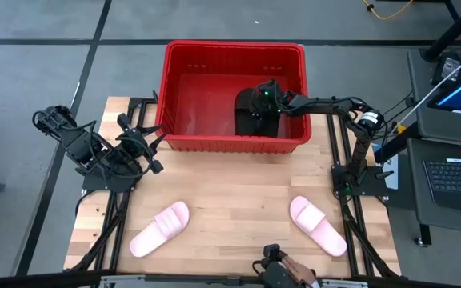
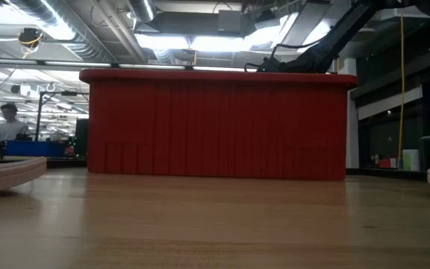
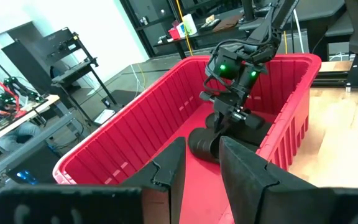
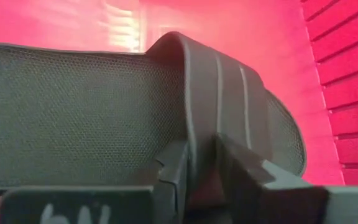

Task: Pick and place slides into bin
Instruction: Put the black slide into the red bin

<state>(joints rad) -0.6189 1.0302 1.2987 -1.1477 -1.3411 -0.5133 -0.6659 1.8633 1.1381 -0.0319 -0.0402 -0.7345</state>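
- The bin (image 1: 184,80) is a large red crate with ribbed walls, standing at the 12 o'clock edge of the wooden bench (image 1: 238,200) and overhanging it toward the floor beyond.
- Black slides (image 1: 250,112) lie inside the bin at its 4 o'clock corner; the right wrist view shows one with a dotted footbed and a wide ribbed strap (image 4: 222,106). How many black ones lie there I cannot tell.
- Two pale pink slides rest on the bench: one (image 1: 160,228) at about 7 o'clock, angled, the other (image 1: 317,226) at about 5 o'clock. They lie well apart, with bare wood between them.
- The right jaws (image 4: 201,165) are down inside the bin, straddling the black slide's strap; the fingers (image 4: 244,177) stand just beside the strap on either side, slackened rather than clenched, and whether they touch it I cannot tell.
- The left jaws (image 3: 197,165) hover over the bench's 9 o'clock side, just outside the bin's corner, parted by a narrow gap and holding nothing.
- The right arm reaches over the bin's 3 o'clock wall; the bin's 9 o'clock half has bare red floor.
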